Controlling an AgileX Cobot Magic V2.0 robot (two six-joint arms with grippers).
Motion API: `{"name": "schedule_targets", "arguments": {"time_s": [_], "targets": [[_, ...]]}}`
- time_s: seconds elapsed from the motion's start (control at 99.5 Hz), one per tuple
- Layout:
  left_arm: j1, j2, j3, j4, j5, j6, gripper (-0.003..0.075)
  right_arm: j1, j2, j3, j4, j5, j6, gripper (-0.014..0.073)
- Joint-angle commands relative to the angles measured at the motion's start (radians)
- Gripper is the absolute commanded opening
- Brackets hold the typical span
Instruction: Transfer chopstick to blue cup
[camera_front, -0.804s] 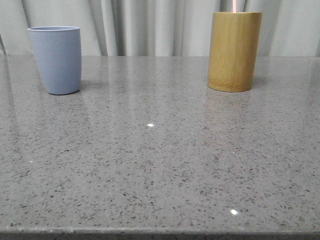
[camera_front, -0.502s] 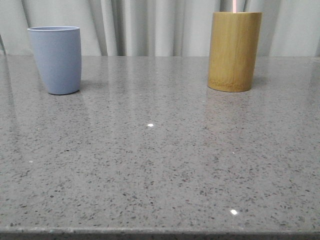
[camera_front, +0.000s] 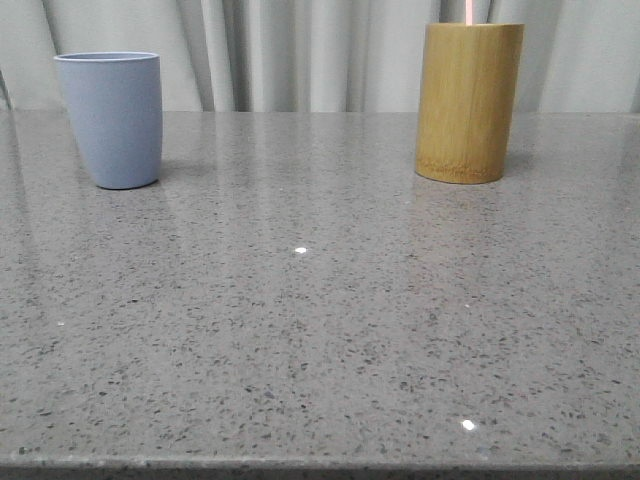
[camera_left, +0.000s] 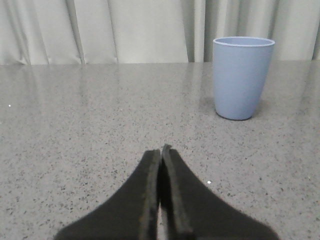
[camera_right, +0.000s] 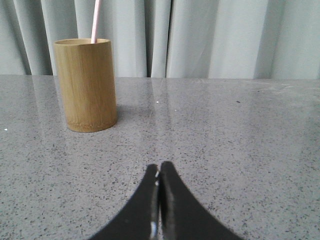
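**Pre-grasp: chopstick in bamboo holder, both claws clenched empty**

Right gripper (camera_right: 159, 182): fingers pressed together, nothing between them, low over the speckled grey countertop (camera_front: 320, 330). Left gripper (camera_left: 161, 157): likewise clenched on nothing.

Bamboo holder (camera_right: 86, 85) stands ahead of the right gripper. Chopstick (camera_right: 95, 21) rises from the holder, leaning slightly, its top out of frame. Blue cup (camera_front: 111, 119) stands well apart from the holder, upright, with the left gripper facing it.

Judgement: transfer not begun. Open the right jaws first, approach above the holder's rim, pinch the exposed shaft squarely, then lift straight up so the holder does not tip.
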Motion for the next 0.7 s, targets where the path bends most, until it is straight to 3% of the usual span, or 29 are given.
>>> {"name": "schedule_targets", "arguments": {"time_s": [0.0, 0.08, 0.261, 0.553, 0.693], "targets": [[0.002, -0.034, -0.001, -0.009, -0.141, -0.008, -0.0019, -0.003, -0.021, -0.004, -0.007, -0.095, -0.004, -0.0106], [0.002, -0.032, -0.042, -0.009, -0.125, -0.008, -0.0019, -0.002, -0.021, -0.033, 0.003, -0.059, -0.004, -0.0106], [0.002, 0.033, -0.218, -0.009, 0.053, -0.008, -0.0019, -0.002, 0.013, -0.181, 0.005, 0.133, -0.004, -0.0099], [0.000, 0.317, -0.505, -0.009, 0.175, -0.008, -0.0017, -0.002, 0.263, -0.468, 0.009, 0.336, -0.004, -0.0092], [0.000, 0.450, -0.630, -0.009, 0.220, -0.008, 0.0051, -0.002, 0.396, -0.584, 0.009, 0.374, -0.004, -0.0030]]}}
